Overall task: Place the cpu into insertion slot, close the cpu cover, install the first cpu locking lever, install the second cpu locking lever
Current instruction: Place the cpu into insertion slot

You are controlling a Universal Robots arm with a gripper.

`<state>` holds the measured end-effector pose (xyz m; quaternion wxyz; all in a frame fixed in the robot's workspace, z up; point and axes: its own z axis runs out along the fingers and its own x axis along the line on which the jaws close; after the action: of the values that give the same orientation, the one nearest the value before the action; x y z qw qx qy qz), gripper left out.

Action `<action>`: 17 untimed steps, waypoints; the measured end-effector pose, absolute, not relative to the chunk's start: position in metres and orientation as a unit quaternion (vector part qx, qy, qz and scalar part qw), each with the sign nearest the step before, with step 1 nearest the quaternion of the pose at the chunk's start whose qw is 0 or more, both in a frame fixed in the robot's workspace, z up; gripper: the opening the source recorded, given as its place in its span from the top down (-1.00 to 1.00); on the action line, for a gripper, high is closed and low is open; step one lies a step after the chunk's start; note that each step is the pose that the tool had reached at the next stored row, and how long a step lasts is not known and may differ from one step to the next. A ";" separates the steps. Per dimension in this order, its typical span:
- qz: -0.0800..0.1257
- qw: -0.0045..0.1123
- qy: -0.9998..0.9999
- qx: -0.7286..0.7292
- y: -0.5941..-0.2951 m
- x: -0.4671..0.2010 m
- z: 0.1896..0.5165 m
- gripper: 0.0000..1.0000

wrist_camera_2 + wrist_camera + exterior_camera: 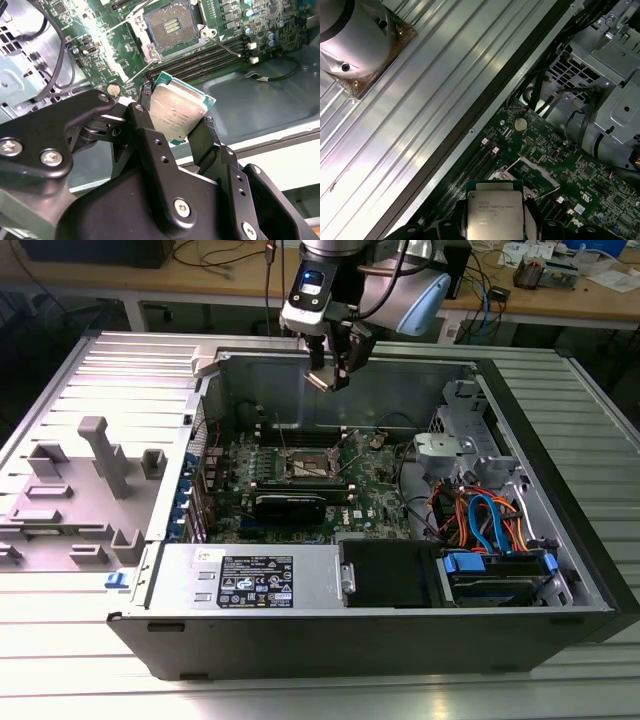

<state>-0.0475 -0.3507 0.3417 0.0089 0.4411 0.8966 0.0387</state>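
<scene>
My gripper (pixel 331 373) hangs above the back of the open computer case, shut on the cpu (pixel 176 114), a flat square chip with a dull silver top and green edge. Black fingers (pixel 204 137) clamp it on two opposite sides. The chip (pixel 495 210) is held well above the motherboard. The insertion slot (pixel 171 27), a square socket with a gold-brown contact field, lies bare below and away from the chip. It shows small in the exterior view (pixel 305 466). Silver metal of the cpu cover (pixel 534 175) sits by the socket. Two thin wire levers (pixel 231 48) stick out from the socket's sides.
Long black memory slots (pixel 205 57) run beside the socket. A black expansion card (pixel 290 505) stands in front of it. A drive cage (pixel 455 445) and orange and blue cables (pixel 485 520) fill the exterior view's right. The case's rear wall (pixel 400 390) rises close behind the gripper.
</scene>
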 end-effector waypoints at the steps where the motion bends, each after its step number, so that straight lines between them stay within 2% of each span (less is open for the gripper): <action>1: 0.039 0.009 0.895 0.443 -0.351 -0.048 0.342 -0.09; 17: 0.038 0.011 0.873 0.487 -0.351 -0.052 0.337 -0.09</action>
<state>-0.0525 -0.3509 0.3372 0.0109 0.4869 0.8725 0.0382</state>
